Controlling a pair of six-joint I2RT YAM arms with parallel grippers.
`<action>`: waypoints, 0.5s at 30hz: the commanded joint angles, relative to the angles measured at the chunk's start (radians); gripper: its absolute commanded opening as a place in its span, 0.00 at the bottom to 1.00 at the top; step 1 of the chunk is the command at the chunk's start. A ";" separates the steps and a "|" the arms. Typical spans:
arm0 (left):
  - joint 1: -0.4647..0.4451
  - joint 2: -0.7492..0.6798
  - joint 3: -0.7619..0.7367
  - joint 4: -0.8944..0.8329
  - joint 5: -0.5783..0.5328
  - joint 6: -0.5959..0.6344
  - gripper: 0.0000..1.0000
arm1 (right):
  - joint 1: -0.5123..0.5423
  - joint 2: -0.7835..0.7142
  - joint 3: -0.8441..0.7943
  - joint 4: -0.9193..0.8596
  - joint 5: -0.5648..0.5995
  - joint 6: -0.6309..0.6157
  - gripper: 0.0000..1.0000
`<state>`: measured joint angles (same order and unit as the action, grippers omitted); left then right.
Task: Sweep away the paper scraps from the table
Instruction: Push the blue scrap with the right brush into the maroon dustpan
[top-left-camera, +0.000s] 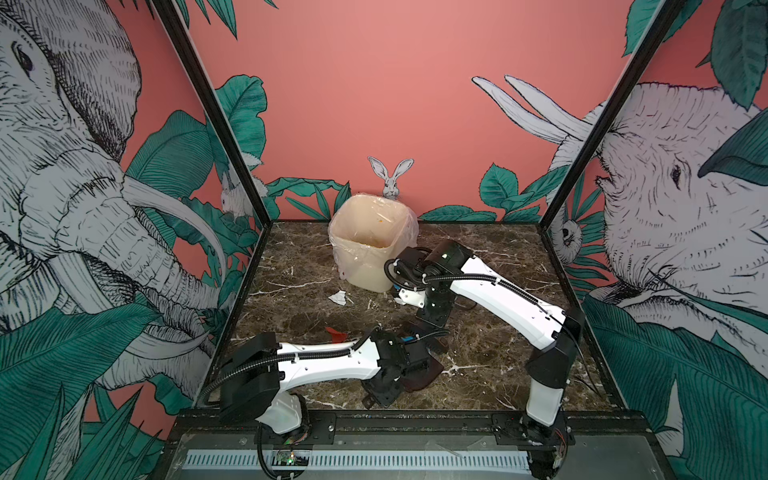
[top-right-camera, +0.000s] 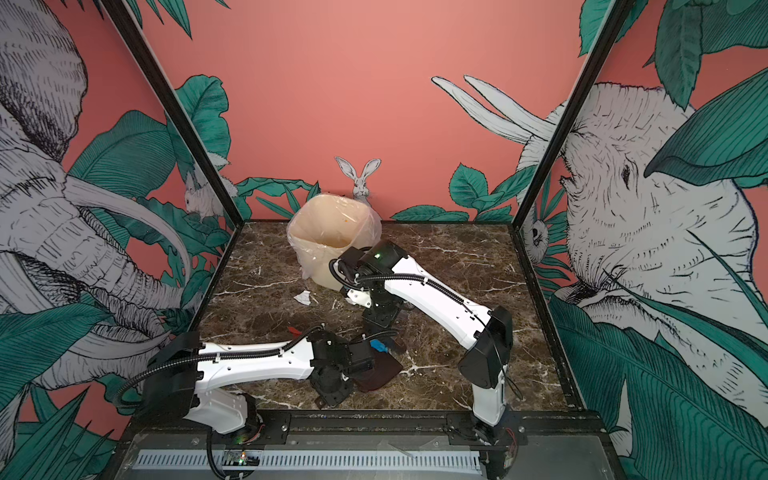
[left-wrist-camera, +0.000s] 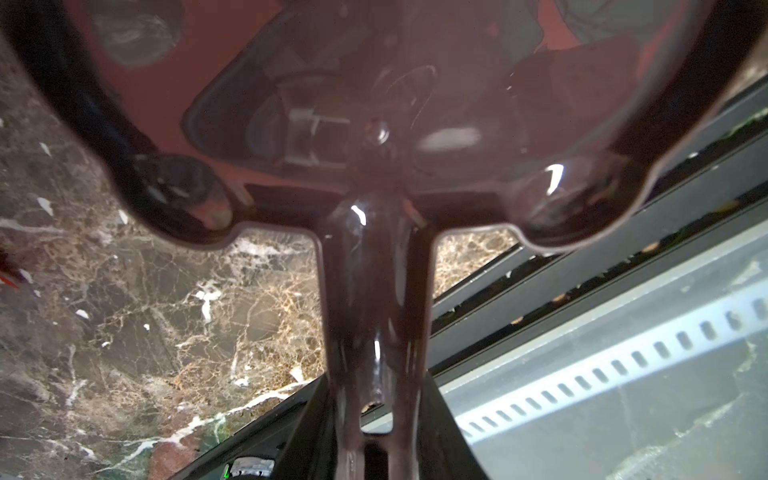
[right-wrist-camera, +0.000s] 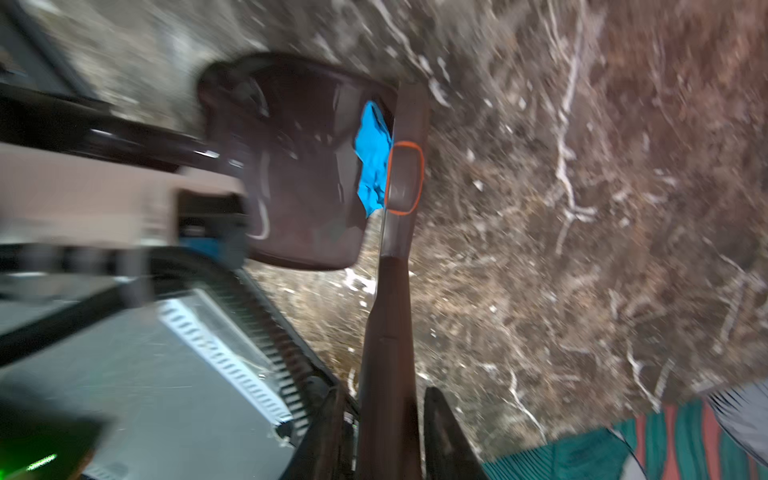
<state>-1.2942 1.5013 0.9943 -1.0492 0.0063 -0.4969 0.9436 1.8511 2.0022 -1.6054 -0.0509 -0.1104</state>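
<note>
With the left tool (left-wrist-camera: 374, 415) clamped on the dustpan (right-wrist-camera: 291, 166) and the right tool (right-wrist-camera: 386, 415) on the brush (right-wrist-camera: 405, 178), the blue scrap (right-wrist-camera: 372, 162) ahead of the right tool, seemingly at the pan's lip, may flick out under a hasty stroke.

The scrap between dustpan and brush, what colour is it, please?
The scrap is blue, clearest in the right wrist view.

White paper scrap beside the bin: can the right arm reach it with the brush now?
Probably yes: the white scrap lies on bare table, nothing between it and the right gripper holding the brush; the bin stands just behind.
</note>
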 joint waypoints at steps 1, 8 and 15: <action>0.005 -0.003 0.026 -0.025 -0.020 0.007 0.00 | 0.005 -0.066 0.048 -0.085 -0.092 0.018 0.00; 0.005 -0.015 0.028 -0.034 -0.037 0.005 0.00 | -0.021 -0.085 0.031 -0.082 0.050 0.032 0.00; 0.005 -0.069 0.044 -0.046 -0.120 0.004 0.00 | -0.092 -0.140 -0.010 -0.026 0.157 0.053 0.00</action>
<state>-1.2942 1.4860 1.0004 -1.0573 -0.0498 -0.4953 0.8783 1.7794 1.9987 -1.5940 0.0357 -0.0765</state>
